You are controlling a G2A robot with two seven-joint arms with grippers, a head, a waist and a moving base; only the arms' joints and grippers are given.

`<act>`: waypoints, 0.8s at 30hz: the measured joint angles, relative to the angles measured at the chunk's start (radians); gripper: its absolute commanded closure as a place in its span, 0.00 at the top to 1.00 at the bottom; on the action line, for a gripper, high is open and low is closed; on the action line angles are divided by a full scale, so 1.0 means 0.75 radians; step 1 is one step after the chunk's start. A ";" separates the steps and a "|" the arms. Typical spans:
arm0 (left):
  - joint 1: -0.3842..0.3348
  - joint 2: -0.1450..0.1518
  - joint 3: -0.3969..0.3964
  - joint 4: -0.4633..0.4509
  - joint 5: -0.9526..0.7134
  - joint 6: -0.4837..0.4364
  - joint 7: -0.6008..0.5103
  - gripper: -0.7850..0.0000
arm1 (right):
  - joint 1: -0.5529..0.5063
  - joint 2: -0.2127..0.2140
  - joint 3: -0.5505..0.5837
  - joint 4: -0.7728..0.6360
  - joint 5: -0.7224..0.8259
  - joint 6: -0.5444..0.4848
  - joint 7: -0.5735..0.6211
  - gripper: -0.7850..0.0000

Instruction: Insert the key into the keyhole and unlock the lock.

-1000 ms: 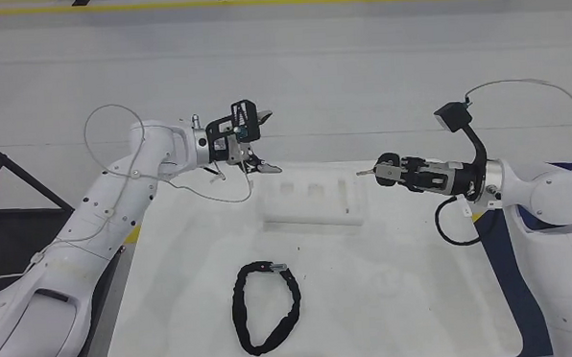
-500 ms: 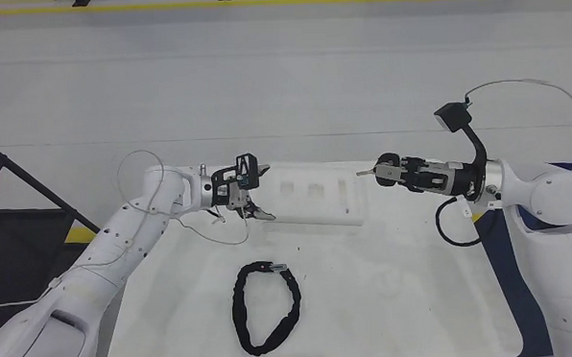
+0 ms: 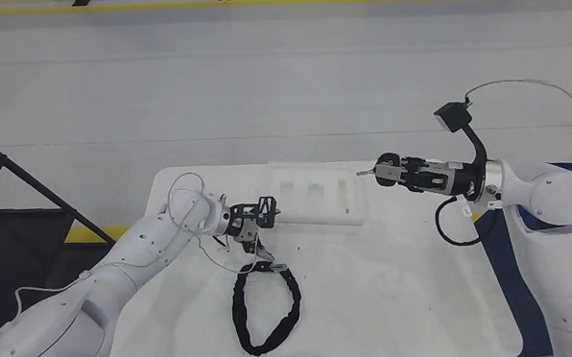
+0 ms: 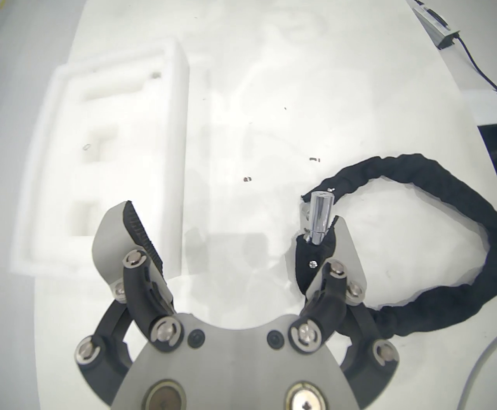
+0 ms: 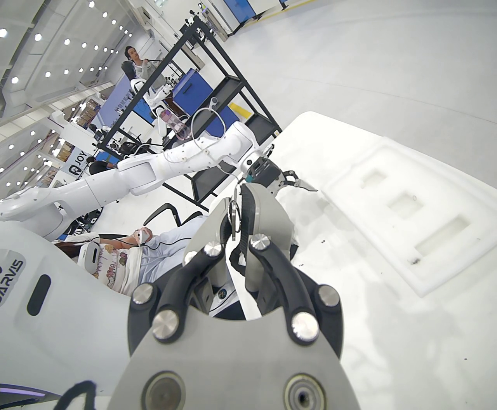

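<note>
The left claw (image 4: pixel 233 217) hangs spread wide. Just inside one tip is the polished chrome lock cylinder (image 4: pixel 321 215) that ends the black fabric-sleeved chain lock (image 4: pixel 427 171), looped on the smooth white desk (image 4: pixel 271 97). The right claw (image 5: pixel 237 200) is pressed together on the small flat metal key (image 5: pixel 232 217), well apart, beyond the moulded white foam tray (image 4: pixel 116 155). The step in hand looks like securing the cylinder. The next move calls for a firm pinch on the slick chrome that leaves the keyhole exposed.
</note>
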 measured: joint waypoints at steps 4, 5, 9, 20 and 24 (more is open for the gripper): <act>-0.054 -0.019 0.180 0.046 -0.003 0.000 0.152 1.00 | 0.000 0.000 0.000 0.000 0.000 0.000 0.000 0.00; -0.062 -0.022 0.218 0.055 -0.008 0.000 0.191 1.00 | 0.000 0.000 0.000 0.000 0.000 0.000 0.000 0.00; -0.066 -0.024 0.224 0.060 -0.003 0.000 0.207 1.00 | 0.000 0.000 0.000 0.000 0.000 0.000 0.000 0.00; -0.062 -0.024 0.221 0.058 -0.006 0.005 0.202 1.00 | 0.000 0.000 0.000 0.000 0.000 0.000 0.000 0.00; -0.025 -0.011 0.205 0.038 -0.035 0.002 0.168 1.00 | 0.000 0.000 0.000 0.000 0.000 0.000 0.000 0.00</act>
